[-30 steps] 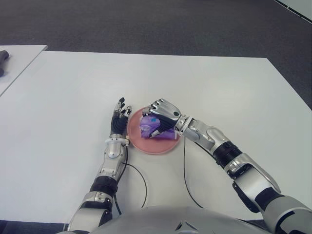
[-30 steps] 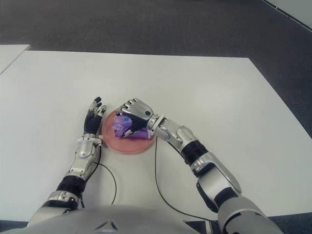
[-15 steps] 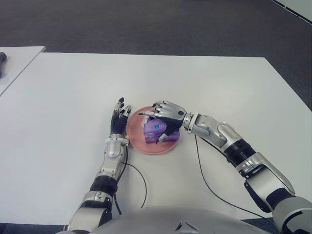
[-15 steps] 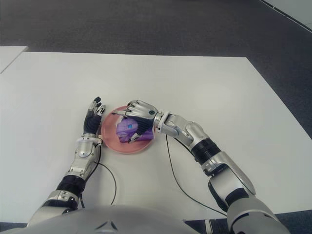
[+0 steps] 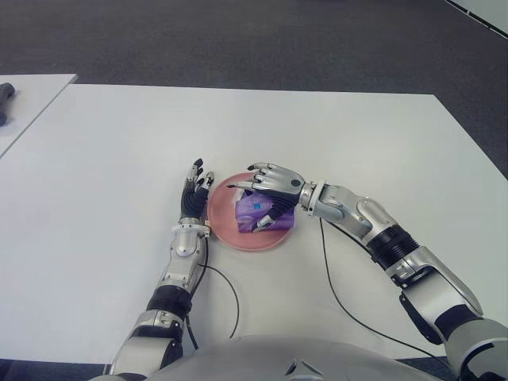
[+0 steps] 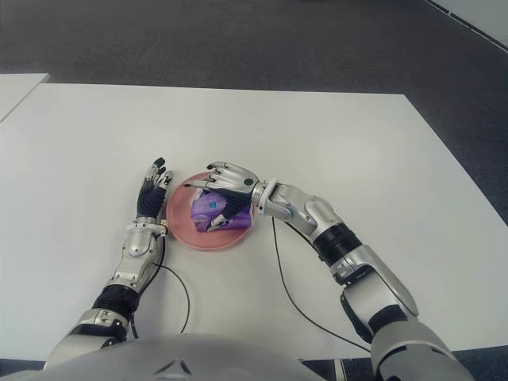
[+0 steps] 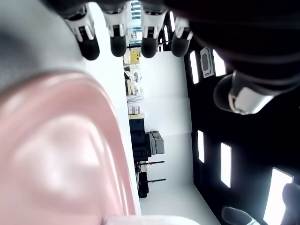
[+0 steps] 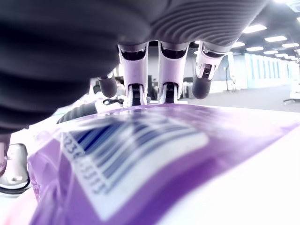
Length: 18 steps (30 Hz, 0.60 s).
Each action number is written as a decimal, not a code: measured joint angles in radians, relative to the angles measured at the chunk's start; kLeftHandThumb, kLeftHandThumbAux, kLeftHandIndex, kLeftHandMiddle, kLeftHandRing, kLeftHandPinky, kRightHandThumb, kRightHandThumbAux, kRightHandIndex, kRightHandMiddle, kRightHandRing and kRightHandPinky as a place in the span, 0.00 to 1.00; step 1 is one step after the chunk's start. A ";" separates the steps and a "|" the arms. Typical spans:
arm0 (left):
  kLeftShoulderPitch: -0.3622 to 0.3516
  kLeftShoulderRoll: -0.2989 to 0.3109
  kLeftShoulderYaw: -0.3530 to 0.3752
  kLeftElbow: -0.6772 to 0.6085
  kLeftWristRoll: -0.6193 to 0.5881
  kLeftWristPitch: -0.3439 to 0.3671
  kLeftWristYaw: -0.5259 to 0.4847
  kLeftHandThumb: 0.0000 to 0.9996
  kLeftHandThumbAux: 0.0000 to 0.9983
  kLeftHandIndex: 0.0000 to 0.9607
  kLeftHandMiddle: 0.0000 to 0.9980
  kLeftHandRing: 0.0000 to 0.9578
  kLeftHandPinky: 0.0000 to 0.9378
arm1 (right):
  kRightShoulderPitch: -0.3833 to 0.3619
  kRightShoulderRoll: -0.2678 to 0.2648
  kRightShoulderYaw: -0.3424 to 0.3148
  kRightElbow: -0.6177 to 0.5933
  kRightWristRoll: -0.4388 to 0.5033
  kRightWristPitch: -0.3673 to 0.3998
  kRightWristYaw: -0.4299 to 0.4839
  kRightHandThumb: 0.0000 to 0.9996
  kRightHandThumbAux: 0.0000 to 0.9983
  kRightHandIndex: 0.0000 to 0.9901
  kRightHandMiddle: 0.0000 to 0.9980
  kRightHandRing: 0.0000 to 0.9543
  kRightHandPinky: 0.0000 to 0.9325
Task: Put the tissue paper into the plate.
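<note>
- One purple tissue paper pack [image 5: 259,213] lies inside the pink plate [image 5: 225,228] on the white tabletop [image 5: 111,159].
- Right hand [image 5: 274,182] hovers just over the pack, fingers [image 8: 170,70] extended, grasping nothing.
- Left hand [image 5: 194,194] shows beside the plate's left rim, fingers straight and released.

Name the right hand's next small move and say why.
Probably lower the right hand back onto the pack and curl the fingers over it. The purple tissue pack already lies in the pink plate, and the fingers look spread above it, not gripping. The left hand shows at the plate's left.
</note>
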 measured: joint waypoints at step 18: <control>0.002 0.004 -0.001 -0.005 0.001 -0.007 0.000 0.00 0.37 0.00 0.00 0.00 0.00 | -0.020 -0.034 -0.143 0.003 0.303 0.011 0.223 0.00 0.41 0.00 0.00 0.00 0.00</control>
